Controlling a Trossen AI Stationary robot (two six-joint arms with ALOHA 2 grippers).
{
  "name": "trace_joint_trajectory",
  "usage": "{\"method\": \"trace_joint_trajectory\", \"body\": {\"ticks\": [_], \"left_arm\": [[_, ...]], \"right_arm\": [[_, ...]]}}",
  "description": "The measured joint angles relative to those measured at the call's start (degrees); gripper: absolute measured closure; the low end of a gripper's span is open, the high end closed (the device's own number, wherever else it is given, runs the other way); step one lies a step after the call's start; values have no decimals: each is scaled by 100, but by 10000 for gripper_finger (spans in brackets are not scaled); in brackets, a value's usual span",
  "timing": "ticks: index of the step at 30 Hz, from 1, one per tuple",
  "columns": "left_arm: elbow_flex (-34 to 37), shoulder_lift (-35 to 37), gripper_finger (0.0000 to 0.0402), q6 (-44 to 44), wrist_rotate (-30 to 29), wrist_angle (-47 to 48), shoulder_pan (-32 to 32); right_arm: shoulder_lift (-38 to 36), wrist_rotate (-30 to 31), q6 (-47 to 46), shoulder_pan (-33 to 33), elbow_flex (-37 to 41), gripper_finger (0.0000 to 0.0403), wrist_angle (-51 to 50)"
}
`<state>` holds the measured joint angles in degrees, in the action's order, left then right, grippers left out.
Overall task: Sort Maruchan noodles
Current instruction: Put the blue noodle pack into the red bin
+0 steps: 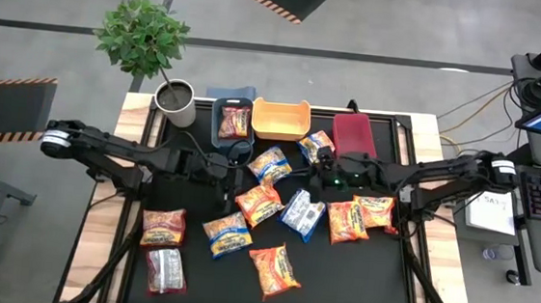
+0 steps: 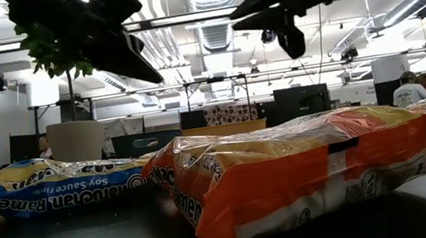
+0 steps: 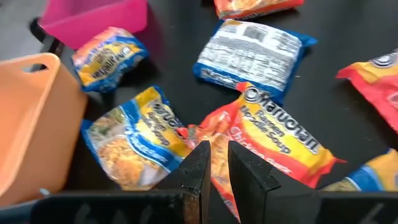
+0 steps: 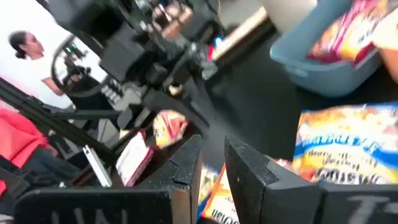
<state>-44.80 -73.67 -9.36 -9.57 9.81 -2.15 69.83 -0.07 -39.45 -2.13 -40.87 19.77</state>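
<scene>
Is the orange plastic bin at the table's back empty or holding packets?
Empty: the high view shows only bare floor inside the orange plastic bin.

Glossy crinkled plastic noodle packets [image 1: 259, 203] on a smooth matt black tabletop [image 1: 357, 284].

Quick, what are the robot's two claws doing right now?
Left gripper: jaws nearly closed, holding nothing, above the noodle packets.
Right gripper: jaws nearly closed, holding nothing.

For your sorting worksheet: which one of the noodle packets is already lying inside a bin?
The dark red packet in the blue bin, at the table's far edge beside the plant pot. Every other packet lies loose on the black mat.
</scene>
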Motion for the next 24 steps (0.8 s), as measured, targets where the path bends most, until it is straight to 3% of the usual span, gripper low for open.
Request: {"method": "trace_joint_trajectory", "body": {"ticks": [11, 24], "left_arm": [[63, -287, 363, -962, -45, -644, 183], [72, -1543, 363, -1087, -43, -984, 671]], "right_arm": [[931, 8, -117, -159, -1690, 344, -3359], [2272, 13, 497, -626, -2453, 344, -3797]]}}
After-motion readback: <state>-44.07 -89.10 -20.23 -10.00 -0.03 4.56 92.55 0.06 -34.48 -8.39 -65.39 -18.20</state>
